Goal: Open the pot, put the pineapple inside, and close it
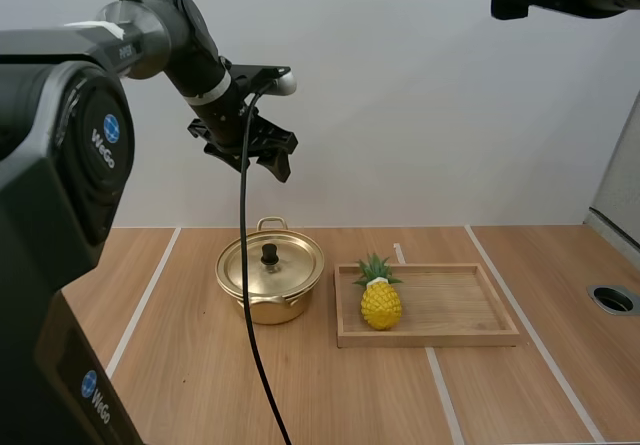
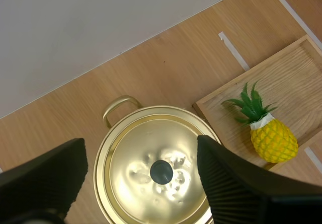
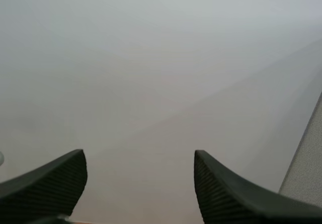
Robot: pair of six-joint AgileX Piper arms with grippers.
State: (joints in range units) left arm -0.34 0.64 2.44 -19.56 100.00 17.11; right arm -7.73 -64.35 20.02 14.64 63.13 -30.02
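Note:
A gold pot (image 1: 270, 283) stands on the table with its lid (image 2: 158, 168) on, a black knob (image 2: 161, 171) at the lid's centre. To its right a yellow pineapple (image 1: 381, 300) with green leaves lies on its side at the left end of a wooden tray (image 1: 450, 335). My left gripper (image 1: 262, 155) hangs open high above the pot, and between its fingers (image 2: 226, 178) I look down on the lid, with the pineapple (image 2: 269, 136) off to the side. My right gripper (image 3: 138, 183) is open, with nothing between its fingers but a plain wall.
White tape lines (image 1: 150, 295) divide the wooden table into strips. A round black grommet (image 1: 613, 299) is set in the table at the far right. The right part of the tray holds nothing.

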